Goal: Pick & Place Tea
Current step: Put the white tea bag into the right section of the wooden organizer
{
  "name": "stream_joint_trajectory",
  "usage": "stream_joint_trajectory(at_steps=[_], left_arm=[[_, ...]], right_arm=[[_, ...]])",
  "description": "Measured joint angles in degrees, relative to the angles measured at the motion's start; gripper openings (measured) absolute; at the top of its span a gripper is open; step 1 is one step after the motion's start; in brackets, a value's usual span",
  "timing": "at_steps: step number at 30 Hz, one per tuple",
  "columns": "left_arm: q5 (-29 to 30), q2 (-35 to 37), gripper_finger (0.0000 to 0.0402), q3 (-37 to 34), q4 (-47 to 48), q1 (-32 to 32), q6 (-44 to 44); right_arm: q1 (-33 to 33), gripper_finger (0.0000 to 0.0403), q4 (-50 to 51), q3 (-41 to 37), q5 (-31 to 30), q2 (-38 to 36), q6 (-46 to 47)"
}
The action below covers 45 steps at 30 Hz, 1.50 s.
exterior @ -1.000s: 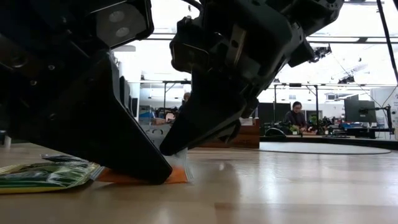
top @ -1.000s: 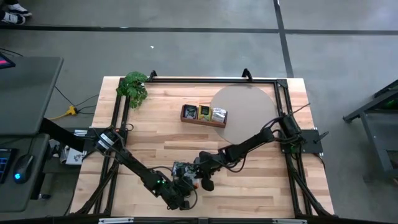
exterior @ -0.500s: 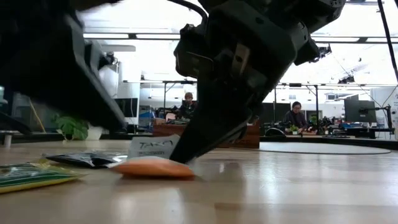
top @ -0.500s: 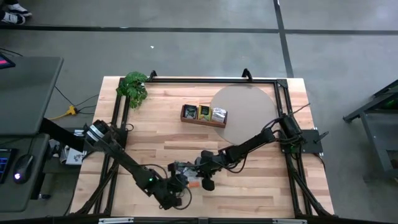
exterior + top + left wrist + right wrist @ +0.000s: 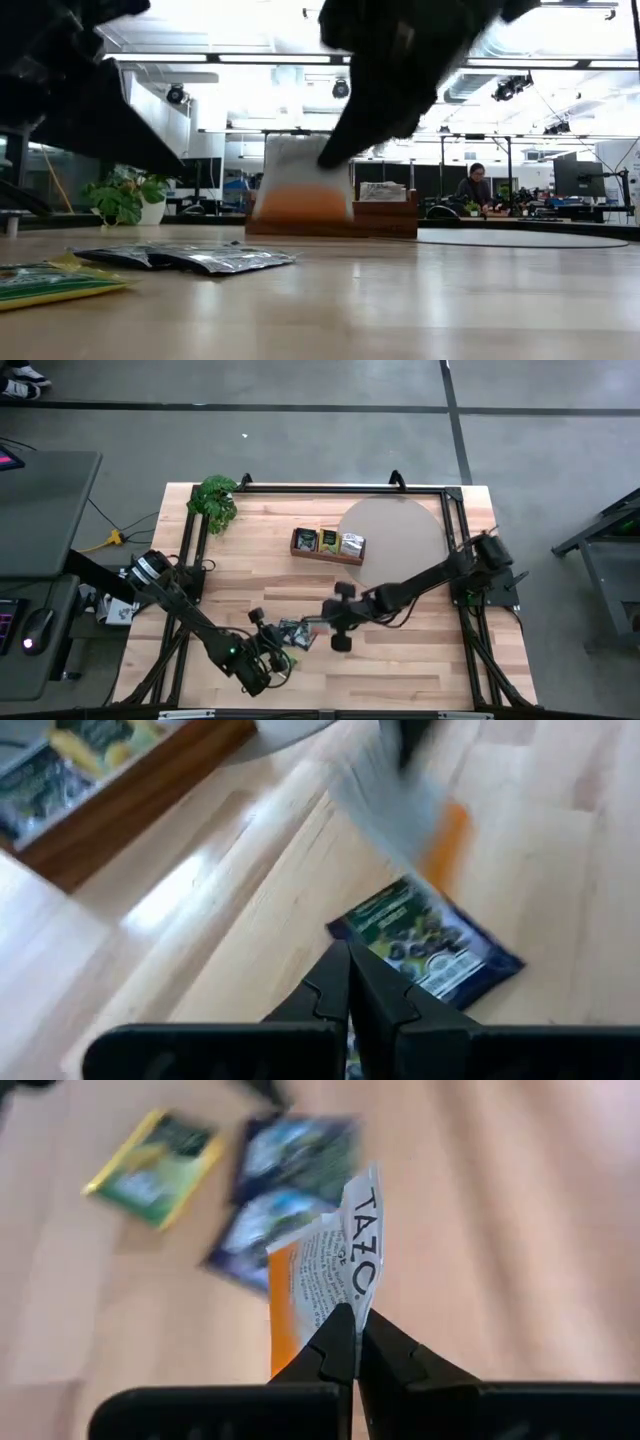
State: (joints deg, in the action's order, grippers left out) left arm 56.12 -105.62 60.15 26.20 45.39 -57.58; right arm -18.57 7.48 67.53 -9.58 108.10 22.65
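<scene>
Lifted clear of the wood since half a second ago, the orange-white sachet (image 5: 322, 1285) now hangs in the air from the right gripper (image 5: 352, 1342), whose fingers are pinched tight on its edge; it was tilted up with its lower edge on the table (image 5: 420, 660) before. In the low view it dangles upright, white part above and orange band below, in front of the wooden tray (image 5: 395, 215) far behind. The left gripper (image 5: 348, 982) has risen from the table, its fingers closed on nothing, with a dark blue-green sachet (image 5: 430, 942) lying just ahead of it.

By the look of it the task is partway through: the tray (image 5: 328, 545) already holds sachets in its compartments, this one is picked but not yet placed, and a few loose ones (image 5: 155, 1165) lie flat on the wood below. The held sachet is square, so no long axis shows; its face stands near vertical, printed lettering running up toward the top
</scene>
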Motion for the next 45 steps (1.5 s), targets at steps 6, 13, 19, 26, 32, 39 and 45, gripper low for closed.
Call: stream_joint_trajectory(at_steps=[6,13,19,26,32,39,45], left_arm=[[0.43,-0.01,0.0001,-7.49,-12.05,0.02,-0.95],[1.23,0.0,0.0001,-14.51,-24.74,0.04,-0.77],[1.48,0.63,0.0001,-15.16,-26.73,0.04,1.47],[1.75,1.01,0.0001,-15.13,-25.63,1.39,2.22],[4.97,1.07,0.0001,-16.41,-25.19,3.58,0.0],[5.14,1.2,0.0001,-17.0,-25.65,3.76,-1.42],[4.68,1.2,0.0001,-17.0,-25.67,3.76,-1.4]], right_arm=[[1.71,0.0,10.85,0.0,-14.94,-10.67,-3.56],[6.09,0.0,19.98,0.02,-27.39,-17.52,-8.91],[11.2,0.0,21.49,-0.38,-29.95,-16.62,-13.53],[15.65,0.0,15.21,-10.91,-30.54,-16.48,-13.47],[16.77,0.0,6.82,-18.03,-29.26,-16.53,-15.99],[17.58,0.0,-1.67,-23.0,-26.57,-16.6,-19.73],[18.26,0.0012,-2.99,-24.92,-25.01,-16.67,-20.36]])
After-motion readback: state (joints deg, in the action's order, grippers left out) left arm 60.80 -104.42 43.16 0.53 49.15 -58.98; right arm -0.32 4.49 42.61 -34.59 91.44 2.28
